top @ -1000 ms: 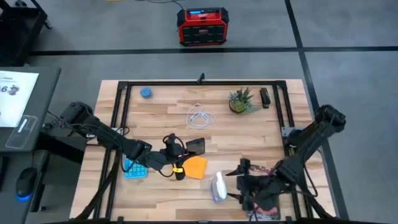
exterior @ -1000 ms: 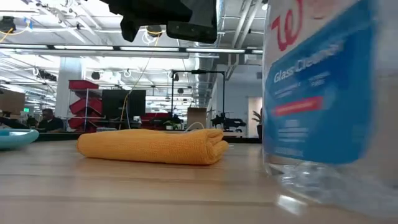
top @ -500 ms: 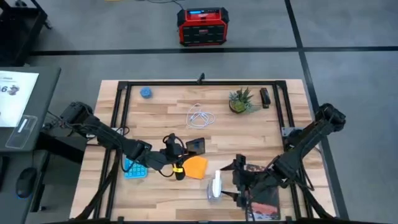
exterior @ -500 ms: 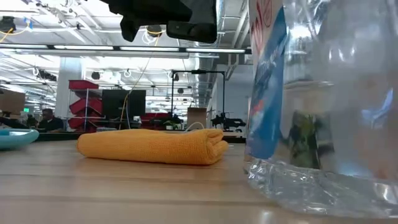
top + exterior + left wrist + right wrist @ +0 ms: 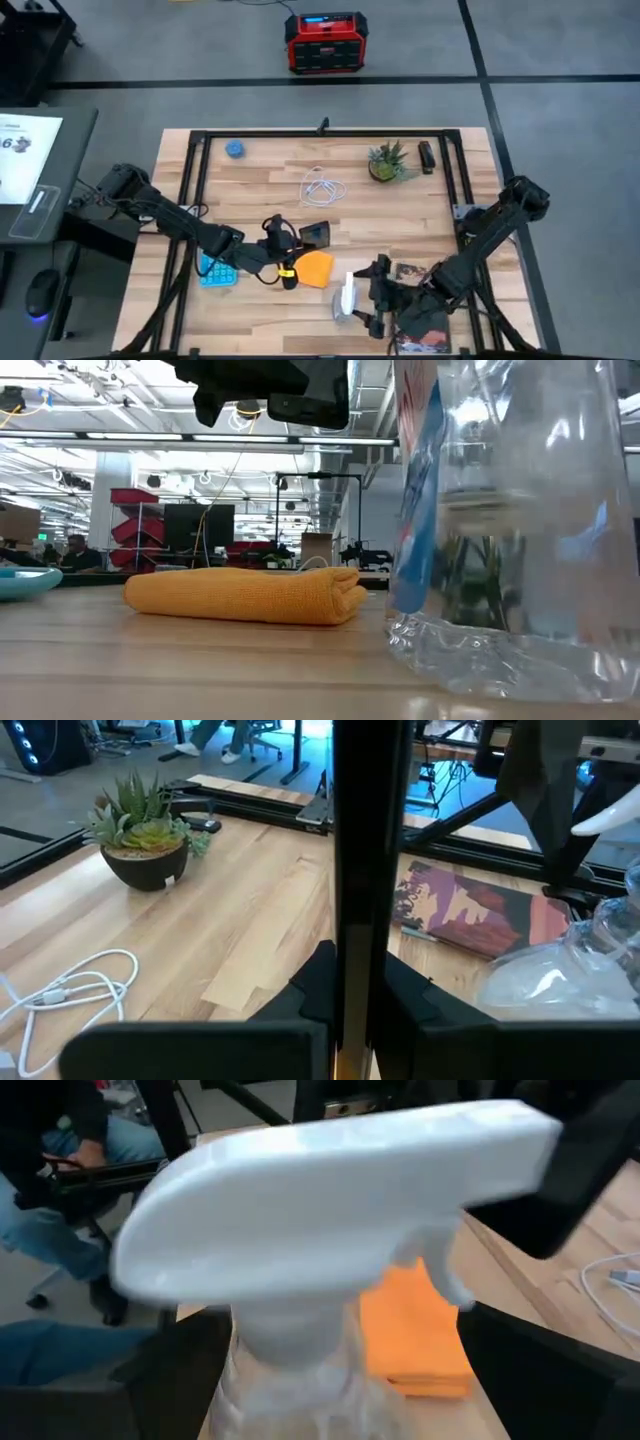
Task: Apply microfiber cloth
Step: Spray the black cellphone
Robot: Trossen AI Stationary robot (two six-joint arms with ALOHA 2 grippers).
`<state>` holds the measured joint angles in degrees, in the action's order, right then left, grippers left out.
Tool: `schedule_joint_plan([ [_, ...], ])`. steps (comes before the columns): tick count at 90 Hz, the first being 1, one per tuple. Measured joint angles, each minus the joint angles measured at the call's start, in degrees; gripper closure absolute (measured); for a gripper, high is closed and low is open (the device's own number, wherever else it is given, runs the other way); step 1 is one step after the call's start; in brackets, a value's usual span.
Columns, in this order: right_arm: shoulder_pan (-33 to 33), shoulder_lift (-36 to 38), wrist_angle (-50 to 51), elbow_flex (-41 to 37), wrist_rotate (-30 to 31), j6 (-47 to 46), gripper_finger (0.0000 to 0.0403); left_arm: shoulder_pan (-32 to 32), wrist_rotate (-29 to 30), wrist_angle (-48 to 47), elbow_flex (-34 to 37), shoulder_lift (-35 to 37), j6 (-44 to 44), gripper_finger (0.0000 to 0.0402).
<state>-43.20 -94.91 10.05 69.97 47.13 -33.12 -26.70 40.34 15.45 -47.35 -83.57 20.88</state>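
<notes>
Microfiber cloth (image 5: 315, 268) is lying folded on the worktop (image 5: 260, 185), just right of the left end effector (image 5: 284, 275) and left of the right end effector (image 5: 368, 297). Left end effector is hovering between blue calculator (image 5: 215, 270) and cloth; whether its fingers are spread I cannot tell. Right end effector is at the clear spray bottle (image 5: 347, 296), which stands upright beside the reddish book (image 5: 420, 325).

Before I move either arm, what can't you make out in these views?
- Right gripper fingers: the spray bottle fills the right wrist view.
- Left gripper grasp: a dark upright bar blocks the left wrist view.
- Microfiber cloth far side: hidden in the low view.
</notes>
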Motion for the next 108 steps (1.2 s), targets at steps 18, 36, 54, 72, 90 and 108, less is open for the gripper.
schedule_joint_plan([
  [18,-0.01,-0.07,-0.7,0.0,3.9,1.63,0.0027,0.0,0.0,0.29,0.0,0.0,-0.02,0.0386],
  [36,0.25,-0.07,-3.43,0.0,2.55,10.38,0.0031,0.0,0.0,0.44,0.0,0.0,-0.04,0.0386],
  [54,2.16,-0.07,-6.42,0.0,-6.06,15.45,0.0038,0.0,0.02,0.51,0.0,0.0,-0.04,0.0386],
  [72,4.06,-0.07,-7.19,0.0,-9.02,19.95,0.0046,0.0,0.01,0.35,0.0,0.0,-0.07,0.0386],
  [90,7.01,-0.07,-9.58,0.0,-21.9,24.53,0.0047,0.0,0.06,0.61,0.0,0.0,-1.15,0.0386],
  [108,8.92,-0.07,-11.62,0.0,-28.61,27.36,0.0047,1.51,-2.51,4.43,0.0,0.0,-5.74,0.0386],
])
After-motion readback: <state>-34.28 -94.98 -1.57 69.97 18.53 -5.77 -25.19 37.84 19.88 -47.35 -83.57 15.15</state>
